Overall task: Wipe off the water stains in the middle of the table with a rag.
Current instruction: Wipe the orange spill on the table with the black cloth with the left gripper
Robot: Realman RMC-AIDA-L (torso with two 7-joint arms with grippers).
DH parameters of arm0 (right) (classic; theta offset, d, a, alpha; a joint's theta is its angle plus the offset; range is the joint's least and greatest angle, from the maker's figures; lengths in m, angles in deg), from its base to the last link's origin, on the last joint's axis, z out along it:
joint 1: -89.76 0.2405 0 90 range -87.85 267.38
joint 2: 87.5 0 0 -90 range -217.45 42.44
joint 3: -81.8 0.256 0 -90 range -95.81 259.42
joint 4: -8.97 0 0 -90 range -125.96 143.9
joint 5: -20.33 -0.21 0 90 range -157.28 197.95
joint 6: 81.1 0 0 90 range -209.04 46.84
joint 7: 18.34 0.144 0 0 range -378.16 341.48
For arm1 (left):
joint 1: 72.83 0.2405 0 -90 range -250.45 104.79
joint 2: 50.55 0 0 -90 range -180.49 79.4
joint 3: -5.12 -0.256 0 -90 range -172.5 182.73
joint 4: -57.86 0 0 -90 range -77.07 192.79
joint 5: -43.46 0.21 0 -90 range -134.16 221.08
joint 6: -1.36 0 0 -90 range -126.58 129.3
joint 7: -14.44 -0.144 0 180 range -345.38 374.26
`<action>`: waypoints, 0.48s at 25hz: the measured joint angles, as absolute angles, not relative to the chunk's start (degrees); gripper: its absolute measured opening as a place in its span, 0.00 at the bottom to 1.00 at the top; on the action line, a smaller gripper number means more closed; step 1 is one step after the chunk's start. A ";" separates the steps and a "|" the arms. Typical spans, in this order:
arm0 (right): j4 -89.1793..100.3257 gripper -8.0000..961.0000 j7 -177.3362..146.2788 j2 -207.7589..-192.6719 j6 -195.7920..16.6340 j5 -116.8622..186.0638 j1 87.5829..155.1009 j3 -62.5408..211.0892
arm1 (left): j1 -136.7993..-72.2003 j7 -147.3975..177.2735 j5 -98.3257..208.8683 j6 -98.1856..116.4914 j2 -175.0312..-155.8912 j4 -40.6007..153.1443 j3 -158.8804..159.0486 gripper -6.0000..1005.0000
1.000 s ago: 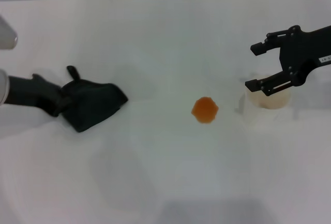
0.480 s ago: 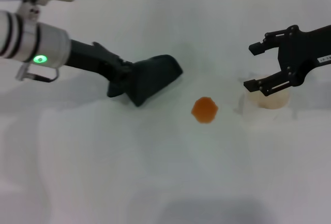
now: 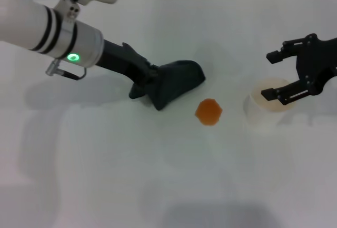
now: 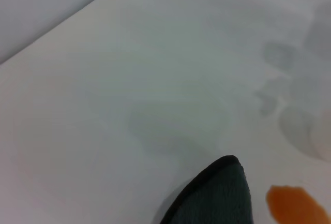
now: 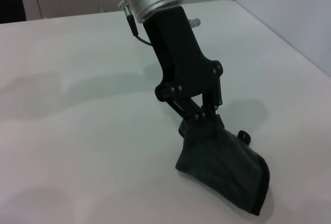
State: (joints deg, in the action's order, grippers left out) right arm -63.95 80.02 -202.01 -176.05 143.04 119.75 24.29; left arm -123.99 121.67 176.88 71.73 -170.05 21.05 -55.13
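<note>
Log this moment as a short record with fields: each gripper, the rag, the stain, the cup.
left gripper: shut on the rag, over the table
rag: dark cloth, hanging from the fingers, beside the stain, not on it
stain: small orange blob, unwiped
right gripper: open, above the cup, holding nothing
cup: white, upright, next to the stain on its right
</note>
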 joint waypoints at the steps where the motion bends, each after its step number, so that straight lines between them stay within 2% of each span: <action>1: -64.00 0.91 80.02 -201.87 -176.25 143.06 119.58 24.29 | -123.99 121.64 176.21 71.54 -170.03 21.06 -56.12 0.09; 12: -64.06 0.91 80.00 -201.49 -176.53 143.13 118.87 24.46 | -123.61 121.42 167.11 71.80 -170.15 21.87 -74.97 0.09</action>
